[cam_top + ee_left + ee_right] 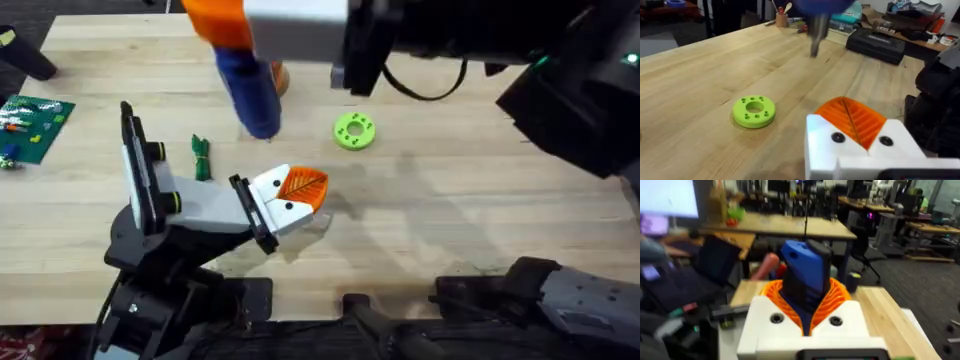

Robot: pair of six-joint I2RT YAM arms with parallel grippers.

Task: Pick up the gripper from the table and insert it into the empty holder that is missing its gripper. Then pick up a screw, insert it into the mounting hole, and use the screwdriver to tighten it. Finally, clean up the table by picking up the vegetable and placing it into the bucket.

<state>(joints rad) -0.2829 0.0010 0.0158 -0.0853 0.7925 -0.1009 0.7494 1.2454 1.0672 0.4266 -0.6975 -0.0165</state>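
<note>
While no writing is legible, the right tool (807, 307) clenches the screwdriver (805, 275); left tool's (860, 125) grip unclear.

table (450, 220): holder (200, 205) set at near left, gripper (300, 188) seated at its right end | vegetable (201, 157) laid just behind holder | disc (354, 131) placed right of vegetable, behind gripper | screwdriver (250, 90) held above table, left of disc | board (35, 125) laid at far left edge

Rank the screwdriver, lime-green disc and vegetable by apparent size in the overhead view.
1. Screwdriver, though it is raised nearer the camera, which inflates it.
2. Lime-green disc.
3. Vegetable, close to the disc.
</note>
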